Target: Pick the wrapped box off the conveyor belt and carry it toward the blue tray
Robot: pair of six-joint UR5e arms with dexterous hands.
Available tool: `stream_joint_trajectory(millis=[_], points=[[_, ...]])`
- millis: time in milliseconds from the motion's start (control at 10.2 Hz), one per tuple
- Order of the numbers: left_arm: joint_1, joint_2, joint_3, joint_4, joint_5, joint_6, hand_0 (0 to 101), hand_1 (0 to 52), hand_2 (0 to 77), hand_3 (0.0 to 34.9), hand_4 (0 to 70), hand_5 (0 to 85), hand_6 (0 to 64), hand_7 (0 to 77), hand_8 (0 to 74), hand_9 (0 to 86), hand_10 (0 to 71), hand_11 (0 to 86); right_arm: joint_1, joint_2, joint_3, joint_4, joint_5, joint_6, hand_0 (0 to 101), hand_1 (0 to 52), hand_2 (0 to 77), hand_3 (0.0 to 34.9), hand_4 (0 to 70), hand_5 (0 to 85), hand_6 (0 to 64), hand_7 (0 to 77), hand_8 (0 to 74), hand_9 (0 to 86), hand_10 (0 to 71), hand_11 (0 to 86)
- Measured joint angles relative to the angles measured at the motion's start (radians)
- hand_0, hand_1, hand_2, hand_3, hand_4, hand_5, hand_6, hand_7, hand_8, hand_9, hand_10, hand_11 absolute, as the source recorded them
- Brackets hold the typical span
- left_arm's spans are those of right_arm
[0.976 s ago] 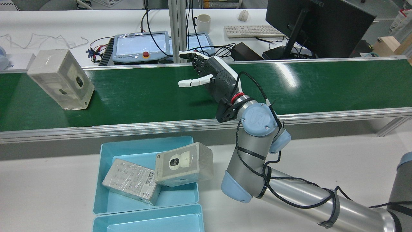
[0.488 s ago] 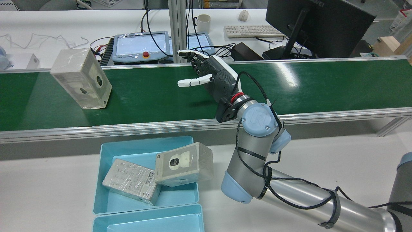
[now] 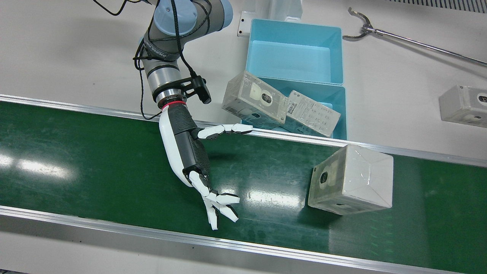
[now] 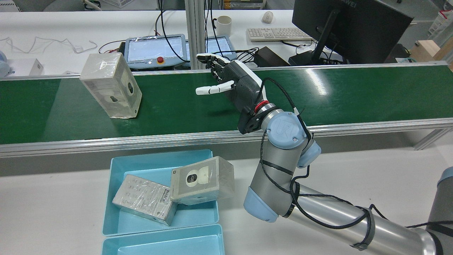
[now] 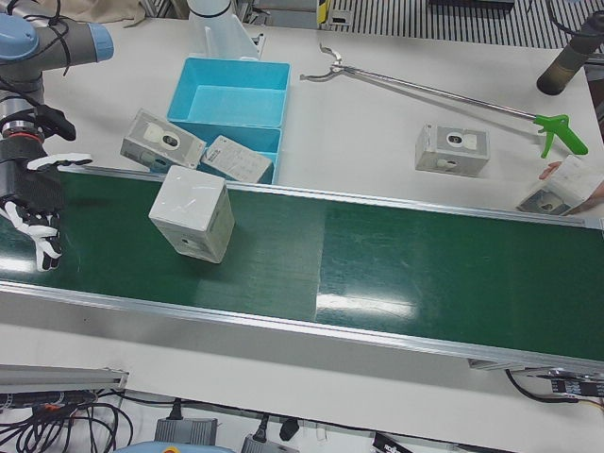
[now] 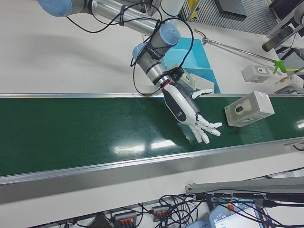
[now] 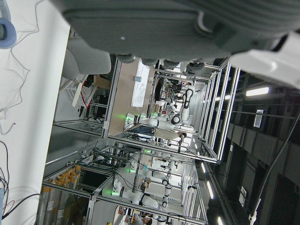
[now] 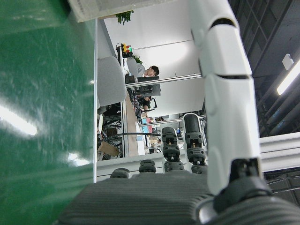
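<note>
**Right hand open over the belt, wrapped box apart from it**

**Surroundings.** The green conveyor belt point(image 4: 318, 95) runs across the station between two aluminium rails. On the robot's side of the belt, the blue tray point(image 4: 116, 216) sits on the white table. It holds two wrapped boxes: one lying flat point(image 4: 145, 203) and one tilted with its edge propped on the tray's rim point(image 4: 202, 180). A second blue tray point(image 3: 296, 49) stands directly beside the first and touches it. In the left-front view, a long reach-grabber tool point(image 5: 425, 92) and one more box point(image 5: 453, 149) lie on the table further along, and a person's hand holds another at the rail. Beyond the belt in the rear view are a teach pendant point(image 4: 155, 51), a mug point(image 4: 223, 25), a keyboard point(image 4: 277, 34) and a monitor point(image 4: 350, 28). No object lies on the belt between the hand and the box.

**Task object.** The wrapped box point(image 4: 110, 85) stands on the belt, slightly rotated relative to the rails, with its printed face towards the hand. It is well apart from the hand, on the side of the robot's left.

**Arm and hand pose.** The right arm point(image 4: 332, 216) reaches forward from the table across the near rail. The right hand point(image 4: 230, 83) is stretched out above the belt with its palm facing the box. Its fingers point(image 3: 218, 207) are extended and spread, and the thumb point(image 3: 226, 130) is held wide to the side. The hand grips nothing and touches nothing.

**Left hand.** Only part of the left hand's underside point(image 7: 154, 28) appears, in its own camera; its fingers are open.
</note>
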Motion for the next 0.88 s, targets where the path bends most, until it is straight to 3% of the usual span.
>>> stream_joint_trajectory(millis=[488, 585, 683, 878], points=[[0.000, 0.000, 0.000, 0.000, 0.000, 0.000, 0, 0.0, 1.1, 0.0, 0.0, 1.1, 0.5, 0.0, 0.5, 0.5, 0.5, 0.5, -0.009, 0.003, 0.001, 0.000, 0.000, -0.019, 51, 18.0, 12.0, 6.6, 11.5, 27.3, 4.9, 7.6, 0.0, 2.7, 0.0, 1.1], [0.000, 0.000, 0.000, 0.000, 0.000, 0.000, 0, 0.0, 0.5, 0.0, 0.0, 1.1, 0.5, 0.0, 0.5, 0.5, 0.5, 0.5, -0.010, 0.004, 0.001, 0.000, 0.000, -0.021, 51, 17.5, 12.0, 10.0, 7.6, 25.6, 3.8, 5.5, 0.0, 2.2, 0.0, 1.1], [0.000, 0.000, 0.000, 0.000, 0.000, 0.000, 0, 0.0, 0.5, 0.0, 0.0, 1.1, 0.5, 0.5, 0.5, 0.0, 0.5, 0.5, -0.011, 0.005, 0.001, 0.000, 0.000, -0.022, 51, 17.5, 12.0, 10.0, 7.6, 25.6, 3.8, 5.5, 0.0, 2.2, 0.0, 1.1], [0.000, 0.000, 0.000, 0.000, 0.000, 0.000, 0, 0.0, 1.1, 0.0, 0.0, 1.1, 0.5, 0.5, 0.5, 0.5, 0.5, 0.5, -0.015, 0.006, -0.002, 0.000, 0.000, -0.024, 51, 18.0, 12.0, 13.3, 6.5, 25.6, 3.8, 5.5, 0.0, 1.6, 0.0, 1.1]])
